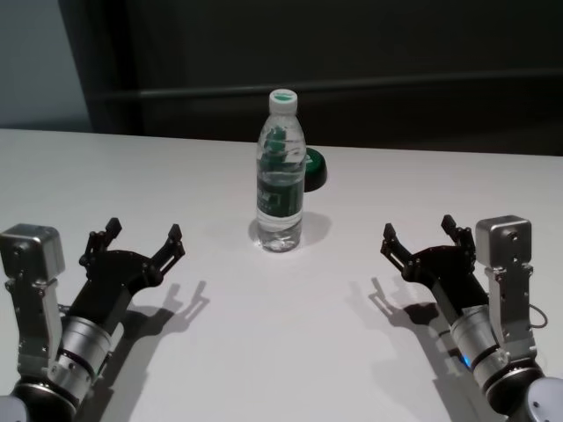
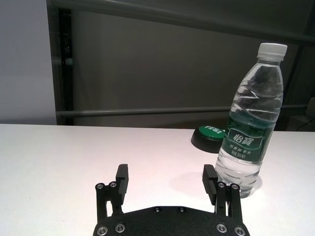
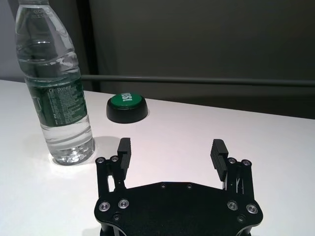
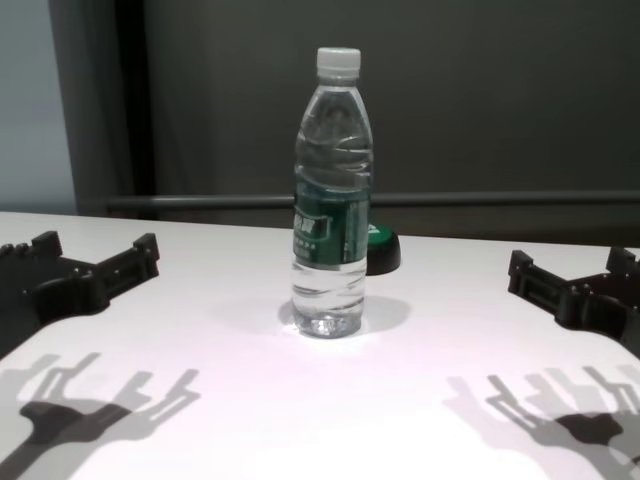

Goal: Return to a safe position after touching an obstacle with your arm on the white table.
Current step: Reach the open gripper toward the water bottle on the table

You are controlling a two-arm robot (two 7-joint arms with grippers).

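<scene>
The obstacle (image 1: 281,171) is a tall clear water bottle with a white cap and dark green label, standing upright mid-table; it also shows as the obstacle (image 4: 331,190), (image 2: 250,123), (image 3: 54,83). My left gripper (image 1: 142,236) hovers open over the near left of the white table (image 1: 281,334), well apart from the bottle. My right gripper (image 1: 420,236) hovers open at the near right, equally clear of it. Both hold nothing. In the wrist views the left gripper (image 2: 166,179) and right gripper (image 3: 171,151) show spread fingers.
A small low black-and-green round button (image 1: 314,170) sits just behind the bottle, to its right; it is the button (image 3: 127,107) in the right wrist view. A dark wall with a rail runs behind the table's far edge.
</scene>
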